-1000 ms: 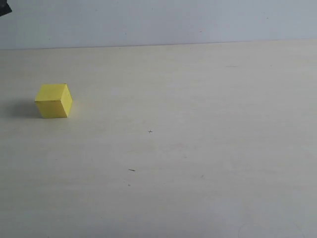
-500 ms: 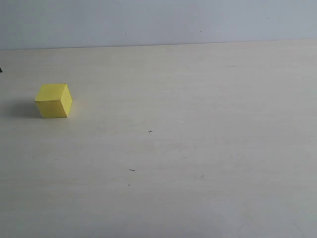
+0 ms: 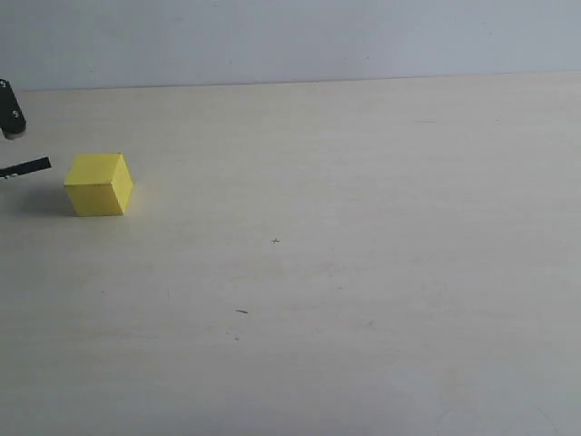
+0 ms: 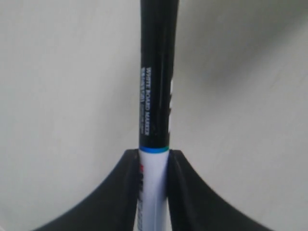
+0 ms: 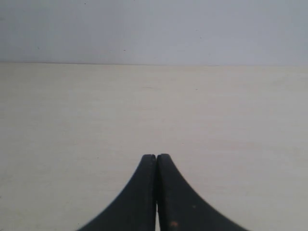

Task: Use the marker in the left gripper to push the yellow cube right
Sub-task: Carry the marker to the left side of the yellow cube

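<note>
Pale beige worktop (image 3: 363, 182) runs back to a plain blue-grey wall (image 3: 290, 36). At the far left edge of the exterior view a black rounded part (image 3: 9, 109) of my left arm pokes in. Just below it the black end of the marker (image 3: 29, 167) points right, lying nearly level.

My left claw (image 4: 154, 155) is clenched on that marker. In the left wrist view my two black fingers (image 4: 115, 192) press the white barrel from either side, right at the thin blue ring where the black cap half begins. The cap half, printed with small white lettering, sticks out ahead of them.

The marker's end is just beside the yellow cube (image 3: 98, 184), about level with its upper edge. A narrow strip of worktop shows between them, so they are not touching. The yellow cube sits flat at the left of the worktop, one flat face turned toward the camera, its shadow falling to its left.

Further right, around the middle, lie a few small dark specks (image 3: 241, 312). My right claw (image 5: 156, 159) is outside the exterior view; its own camera shows its fingers pressed together tip to tip above the worktop.
</note>
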`<state>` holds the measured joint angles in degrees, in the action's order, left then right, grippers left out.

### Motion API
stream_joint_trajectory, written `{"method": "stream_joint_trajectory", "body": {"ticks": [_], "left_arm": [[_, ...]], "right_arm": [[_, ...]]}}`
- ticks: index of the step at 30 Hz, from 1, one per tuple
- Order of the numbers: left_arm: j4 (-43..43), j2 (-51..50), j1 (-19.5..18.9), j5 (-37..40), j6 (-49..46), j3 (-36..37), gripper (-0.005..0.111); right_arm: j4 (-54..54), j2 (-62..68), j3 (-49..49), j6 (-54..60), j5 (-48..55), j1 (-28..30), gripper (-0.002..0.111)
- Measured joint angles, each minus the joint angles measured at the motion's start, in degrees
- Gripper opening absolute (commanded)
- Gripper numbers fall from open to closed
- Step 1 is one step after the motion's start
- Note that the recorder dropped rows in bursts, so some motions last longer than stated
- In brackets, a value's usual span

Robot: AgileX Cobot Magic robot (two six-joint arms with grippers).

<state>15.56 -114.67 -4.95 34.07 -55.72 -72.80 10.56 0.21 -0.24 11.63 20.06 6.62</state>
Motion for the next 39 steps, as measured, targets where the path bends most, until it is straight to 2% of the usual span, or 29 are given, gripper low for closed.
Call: {"method": "stream_joint_trajectory", "body": {"ticks": [4,8,13,19,27,32,39], "left_arm": [[0.08,0.28,-2.05,0.0,-17.31,-0.62,0.0],[0.12,-0.37,-3.8,-1.87,-26.59,-0.62,0.0],[-2.02,-2.2,-5.26,-7.88,-31.36,-0.62,0.0],[-4.25,-3.39,-5.26,-9.58,-32.95,-0.62,0.0],[-8.31,-3.39,-5.26,-3.2,-36.16,-0.62,0.0],[-14.48,-3.39,-5.5,-2.95,-39.69,-0.62,0.0],[-15.07,-3.39,-6.94,-2.95,-40.26,-0.62,0.0]], "right_arm": [[0.0,0.0,0.0,0.0,0.0,0.0,0.0],[0.0,0.0,0.0,0.0,0.0,0.0,0.0],[0.0,0.0,0.0,0.0,0.0,0.0,0.0],[0.0,0.0,0.0,0.0,0.0,0.0,0.0],[0.0,0.0,0.0,0.0,0.0,0.0,0.0],[0.0,0.0,0.0,0.0,0.0,0.0,0.0],[0.0,0.0,0.0,0.0,0.0,0.0,0.0]]}}
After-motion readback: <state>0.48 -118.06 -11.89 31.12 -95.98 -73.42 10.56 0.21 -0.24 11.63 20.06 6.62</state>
